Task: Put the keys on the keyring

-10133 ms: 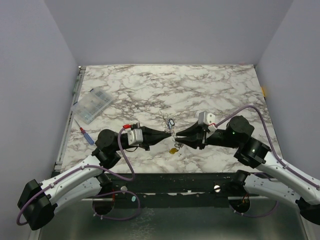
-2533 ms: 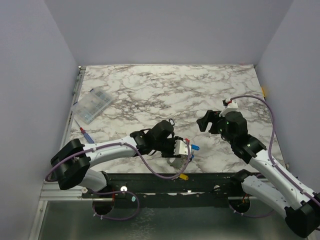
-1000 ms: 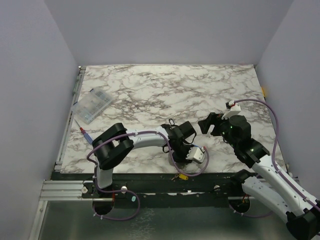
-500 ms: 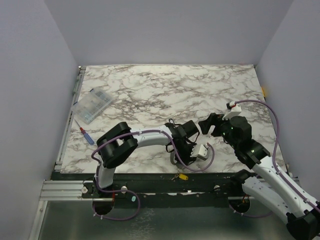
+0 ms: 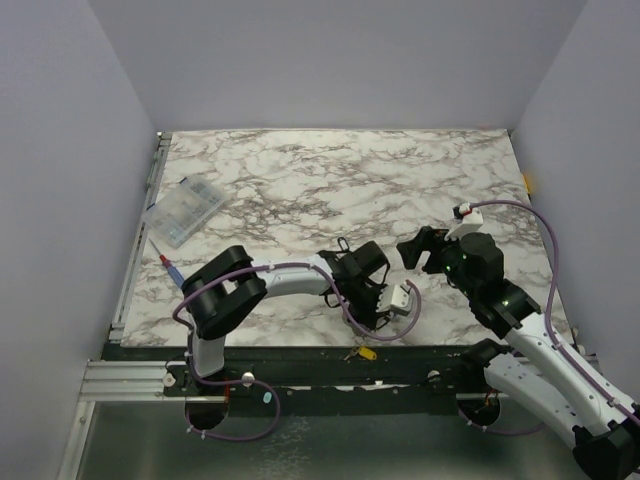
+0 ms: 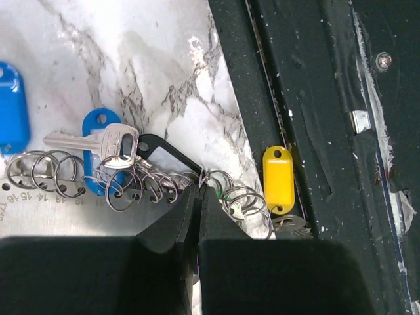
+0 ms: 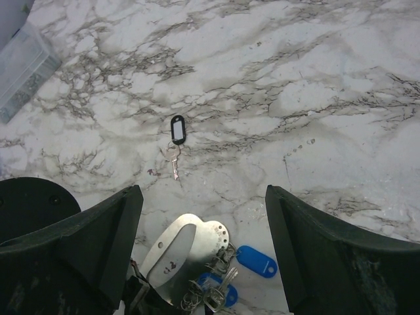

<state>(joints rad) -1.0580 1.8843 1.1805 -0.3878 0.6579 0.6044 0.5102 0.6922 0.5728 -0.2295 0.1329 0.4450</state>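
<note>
In the left wrist view a bunch of thin wire rings lies at the table's near edge, carrying a silvery key (image 6: pixel 105 141) with a blue tag, a black tag (image 6: pixel 164 154) and a yellow tag (image 6: pixel 278 180) that hangs over the edge. My left gripper (image 6: pixel 199 190) (image 5: pixel 380 312) is shut, its tips pinching one keyring (image 6: pixel 207 175) in the middle of the bunch. The right wrist view shows the rings hanging from a metal plate (image 7: pixel 190 239), next to a blue tag (image 7: pixel 257 260). Another key (image 7: pixel 174 154) with a black tag lies alone farther out. My right gripper (image 7: pixel 203 190) (image 5: pixel 410 250) hovers open above them.
A clear compartment box (image 5: pixel 185 210) sits at the table's left, with a red-and-blue tool (image 5: pixel 171 269) near it. The dark table frame (image 6: pixel 315 131) runs right beside the bunch, and the yellow tag (image 5: pixel 365 352) shows over it from above.
My left gripper has opened and just shut again, and its arm has moved far down and across to the ring bunch. The right arm has moved down and across, and its gripper has opened.
</note>
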